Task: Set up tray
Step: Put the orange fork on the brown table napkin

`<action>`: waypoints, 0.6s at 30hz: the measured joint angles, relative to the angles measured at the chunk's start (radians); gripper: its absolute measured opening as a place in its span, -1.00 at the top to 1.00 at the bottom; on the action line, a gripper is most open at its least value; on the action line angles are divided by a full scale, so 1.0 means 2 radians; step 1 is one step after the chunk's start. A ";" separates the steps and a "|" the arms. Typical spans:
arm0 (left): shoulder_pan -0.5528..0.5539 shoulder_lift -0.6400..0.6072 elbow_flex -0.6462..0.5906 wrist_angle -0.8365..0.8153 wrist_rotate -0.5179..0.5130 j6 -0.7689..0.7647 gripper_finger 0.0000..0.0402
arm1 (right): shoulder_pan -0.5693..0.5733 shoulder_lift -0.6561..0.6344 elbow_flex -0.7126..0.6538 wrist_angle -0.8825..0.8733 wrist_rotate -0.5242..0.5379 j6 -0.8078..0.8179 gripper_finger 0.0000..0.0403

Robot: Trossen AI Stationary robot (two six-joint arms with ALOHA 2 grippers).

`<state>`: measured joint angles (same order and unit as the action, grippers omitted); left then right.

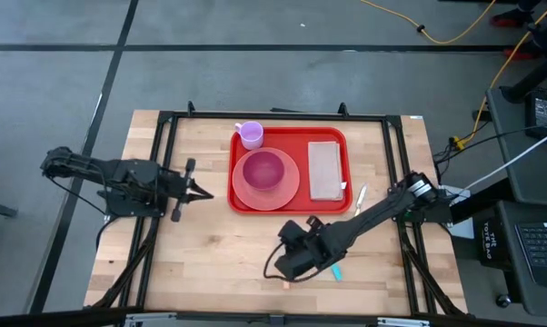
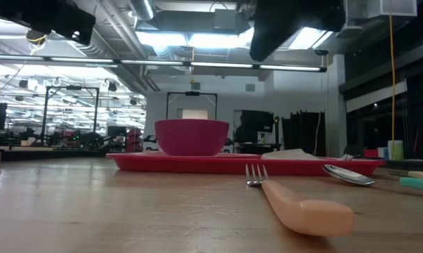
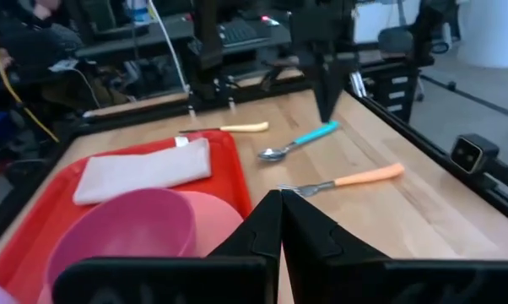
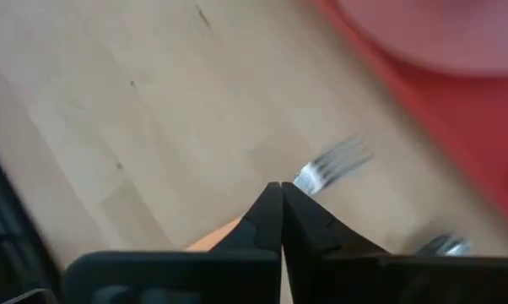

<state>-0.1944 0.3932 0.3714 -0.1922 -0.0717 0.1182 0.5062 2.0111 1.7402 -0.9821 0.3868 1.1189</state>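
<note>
1. Hovering over the fork [image 4: 334, 165] right now is the right gripper [image 4: 281, 187], fingers pressed together with nothing between them. In its wrist view the tines poke out just past the fingertips and the peach handle runs back under them, but the fork's long axis slants well off the way the pincer points.
2. From that pincer, the tray [image 1: 333, 141] sits just ahead, on past the tines. It's red, in the middle of the table [image 1: 201, 263], long side running across between the two arms.
3. Already on the tray: a pink plate [image 1: 290, 191] with a magenta bowl [image 1: 263, 169] on it, and a folded napkin [image 1: 324, 169]. A little purple cup [image 1: 250, 134] sits at the tray's far corner.
4. Still off the tray on the wood, all on the right pincer's side: a spoon with a teal handle [image 3: 300, 142], a knife [image 3: 229, 128] and the fork.
5. Left gripper [image 1: 201, 193] is also shut and empty, parked off the tray's other short end, pointing at it. My guess is the right arm is the nearer one for the cutlery, and it'll have to spread its fingers first.
6. Surface is pale butcher-block wood, flat and dry. Behind it is a big workshop with strip lights, racks and cables.
</note>
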 joint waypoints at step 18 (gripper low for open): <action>0.000 -0.016 0.000 -0.015 -0.036 0.000 0.98 | -0.006 0.003 0.001 -0.034 -0.051 0.122 0.88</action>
<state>-0.1944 0.3622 0.3710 -0.2223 -0.1444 0.1188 0.4937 2.0174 1.7420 -1.0498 0.2856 1.3633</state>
